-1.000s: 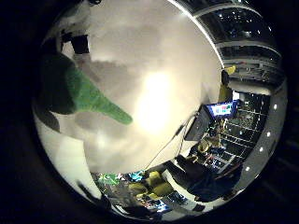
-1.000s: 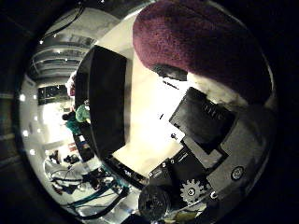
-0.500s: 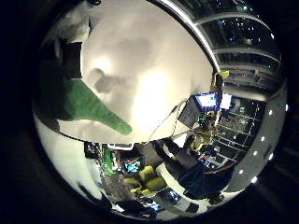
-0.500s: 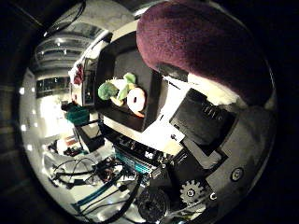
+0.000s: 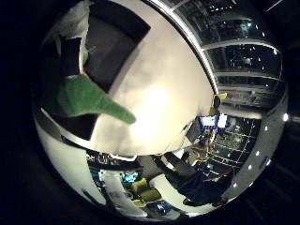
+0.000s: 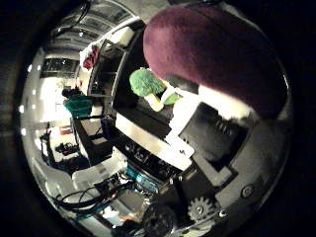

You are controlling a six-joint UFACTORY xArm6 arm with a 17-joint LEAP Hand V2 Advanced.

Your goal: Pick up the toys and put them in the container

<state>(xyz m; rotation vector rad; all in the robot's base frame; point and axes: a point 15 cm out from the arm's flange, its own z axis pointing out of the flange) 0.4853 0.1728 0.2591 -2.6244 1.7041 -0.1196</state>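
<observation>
Overhead, the white table (image 5: 154, 93) filled most of the little finger side view, with a dark container (image 5: 112, 51) sitting on it near one edge. Close against the palm, a purple plush toy (image 6: 212, 54) with a white patch took up much of the thumb side view, and the hand's (image 6: 217, 163) white and black parts pressed right beside it; the fingers seemed closed around this toy, which also had a green felt part (image 5: 84, 96) tapering to a point over the container's edge. Beyond it, inside the container, a smaller green broccoli toy (image 6: 145, 81) lay with a pale stem. Past the table's edge, cluttered room furniture was dimly visible.
</observation>
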